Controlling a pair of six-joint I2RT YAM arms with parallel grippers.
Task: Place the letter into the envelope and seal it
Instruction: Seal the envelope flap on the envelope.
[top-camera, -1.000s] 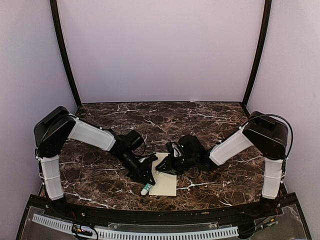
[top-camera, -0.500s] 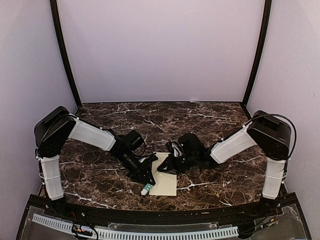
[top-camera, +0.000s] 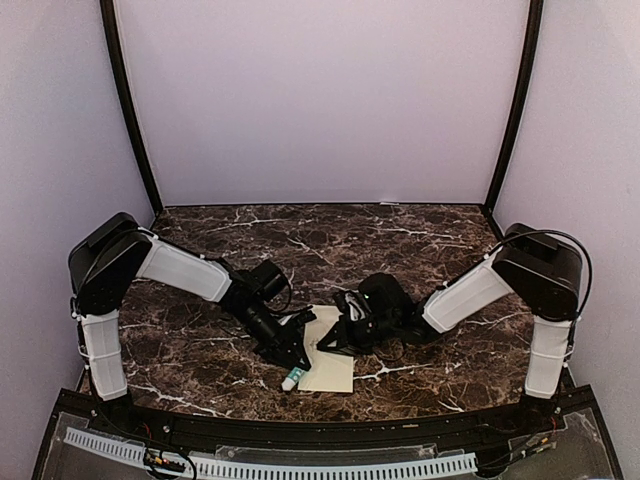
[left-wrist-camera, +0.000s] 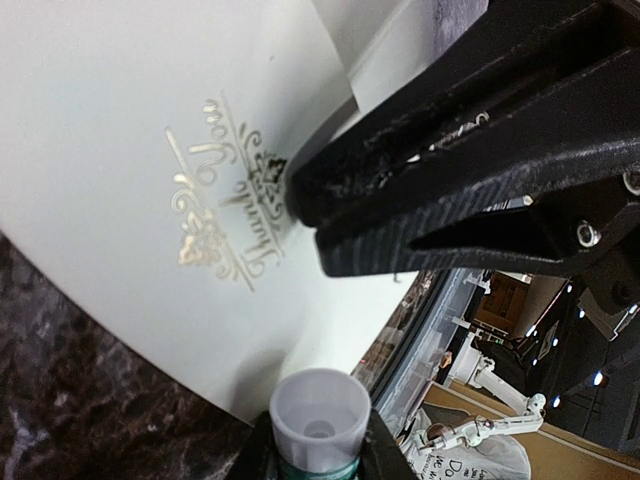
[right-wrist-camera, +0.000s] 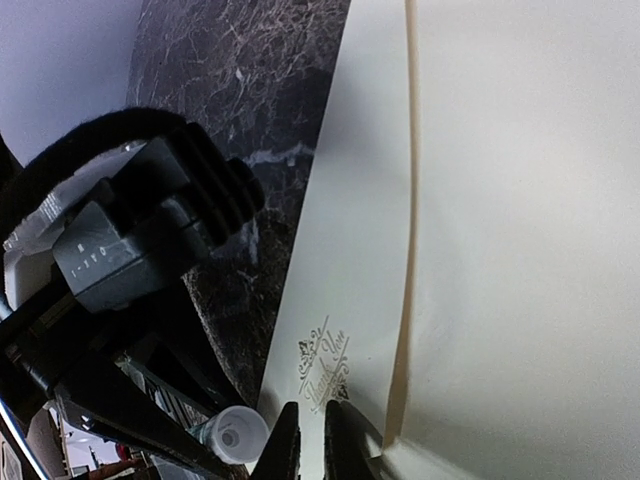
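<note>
The cream envelope (top-camera: 332, 372) lies flat near the table's front, its gold emblem (right-wrist-camera: 325, 365) facing up. A paler panel (right-wrist-camera: 520, 200) overlaps it along a raised straight edge. I cannot tell whether that panel is the flap or the letter. My right gripper (right-wrist-camera: 312, 405) is shut, its tips down on the envelope right beside the emblem (left-wrist-camera: 225, 205). My left gripper (left-wrist-camera: 320, 445) is shut on a white-capped teal glue stick (left-wrist-camera: 318, 420), held just off the envelope's left near corner, where the glue stick (top-camera: 291, 379) points toward the front edge.
The dark marble table (top-camera: 200, 350) ends in a black front rail (top-camera: 320, 430) just below the envelope. The two wrists stand close together over the envelope, and the right gripper's fingers (left-wrist-camera: 450, 170) cross the left wrist view.
My right gripper's jaws have narrowed until they are shut, and it has shifted slightly nearer over the envelope. The left arm and glue stick have stayed put.
</note>
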